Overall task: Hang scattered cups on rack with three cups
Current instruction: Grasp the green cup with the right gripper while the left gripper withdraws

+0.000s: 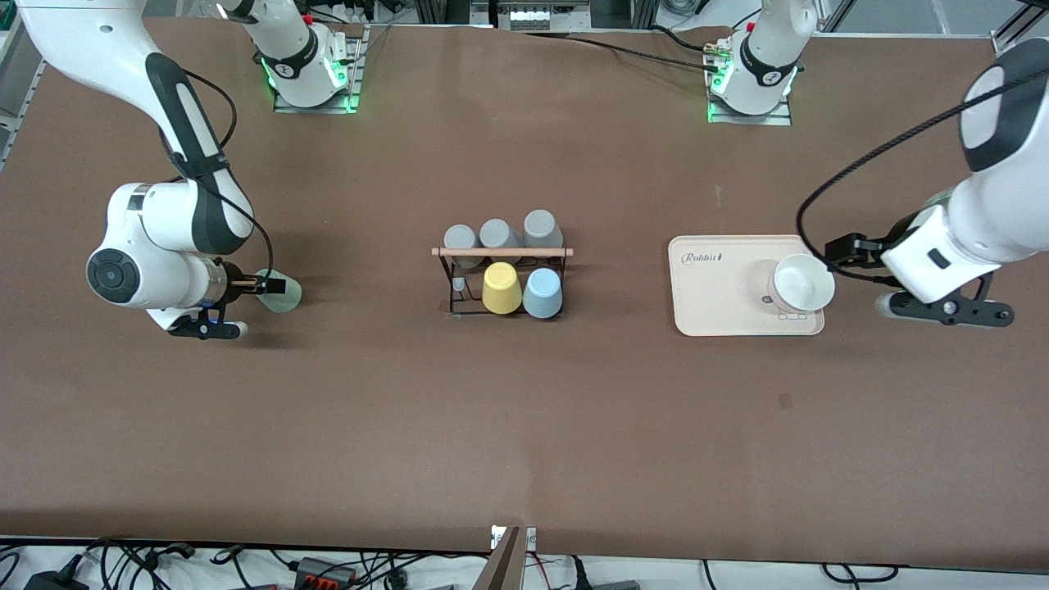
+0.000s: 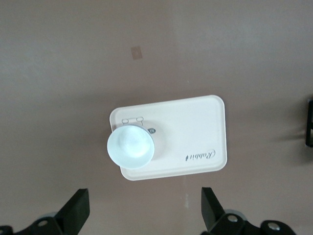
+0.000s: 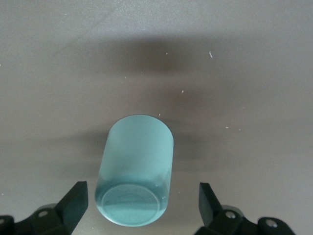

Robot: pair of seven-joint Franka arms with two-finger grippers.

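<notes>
Open table all round the green cup (image 1: 283, 292); right gripper (image 3: 142, 208) fingers straddle it, gaps at both sides.

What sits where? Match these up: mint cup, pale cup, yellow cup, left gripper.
Things:
1. mint cup
2. pale cup
3. yellow cup
4. left gripper

States:
A. on the rack
B. open, over the table beside the tray
C. upside down at the open right gripper
D. upright on the tray

Pairs: 1-C, 2-D, 3-A, 4-B
</notes>
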